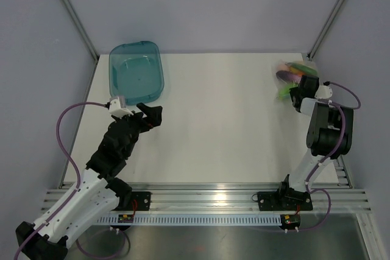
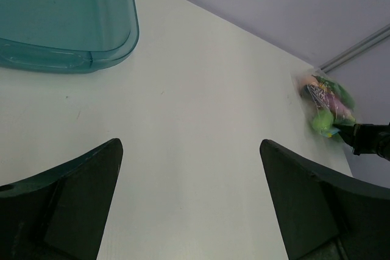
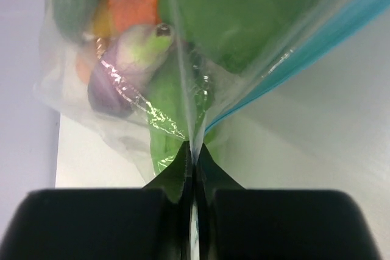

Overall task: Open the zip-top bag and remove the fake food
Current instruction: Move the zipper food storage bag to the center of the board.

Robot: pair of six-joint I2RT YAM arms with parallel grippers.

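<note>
Right gripper (image 3: 194, 152): pinching a thin fold of the zip-top bag (image 3: 128, 114), just beside its blue zip strip.
Bag's place: sitting at the far right corner of the table (image 1: 225, 126), holding the fake food (image 3: 244, 10).
Left gripper (image 2: 190, 150): hanging spread wide on the left near the teal tub (image 1: 135, 70), well apart from the bag.
Slip risk: the slick film may be sliding out under a pull.
Drag risk: with only one side held, a pull is likely dragging the whole bag, not parting the zip.
Shift risk: a tug may be sending it toward the middle of the table.
</note>
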